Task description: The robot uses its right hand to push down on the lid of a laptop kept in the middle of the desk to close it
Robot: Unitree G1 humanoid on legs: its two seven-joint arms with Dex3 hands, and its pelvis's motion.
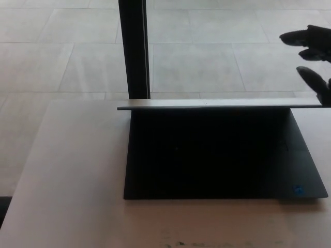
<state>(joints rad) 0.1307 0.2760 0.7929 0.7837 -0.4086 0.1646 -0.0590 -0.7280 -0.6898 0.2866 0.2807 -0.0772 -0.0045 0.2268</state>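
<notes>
So the open laptop [222, 155] takes up the middle and right of the desk [72, 206], its lid [217, 105] standing as a thin edge across the back. Plenty of bare desk on the left and along the front edge. A dark post [134, 49] stands behind the lid's left corner, blocking that side. Space above the lid is open except at far right, where the right hand [314, 57] hangs, fingers spread, just above the lid's right end

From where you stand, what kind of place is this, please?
Probably an office or a lobby-like indoor space: an open laptop stands on a pale desk, with large grey floor tiles and a black post behind it.
</notes>
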